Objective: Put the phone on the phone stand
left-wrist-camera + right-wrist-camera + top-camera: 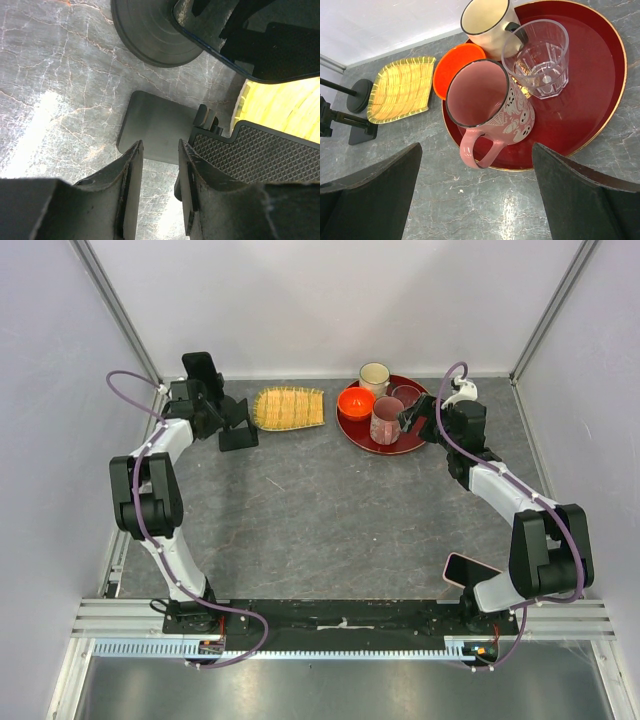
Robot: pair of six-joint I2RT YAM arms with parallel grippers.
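Observation:
The phone (200, 368), flat and glossy black, stands tilted at the back left over the phone stand, whose round black disc base (150, 35) lies just beneath the phone's edge (240, 45). I cannot tell how firmly it rests there. My left gripper (160, 146) hangs just in front of it, jaws partly apart with a flat black stand base showing between them, touching nothing. That disc base and its stem also show in the right wrist view (359, 96). My right gripper (477, 147) stands wide open beside the red tray, near the pink mug's handle, holding nothing.
A second black stand with a flat rectangular base (155, 125) and a textured plate (270, 155) sits right under my left gripper. A yellow woven tray (290, 407) lies beside it. The red tray (600, 100) holds a pink mug (490, 110), an orange bowl, a cream cup and a glass. A pink-cased phone (468, 568) lies by the right arm's base.

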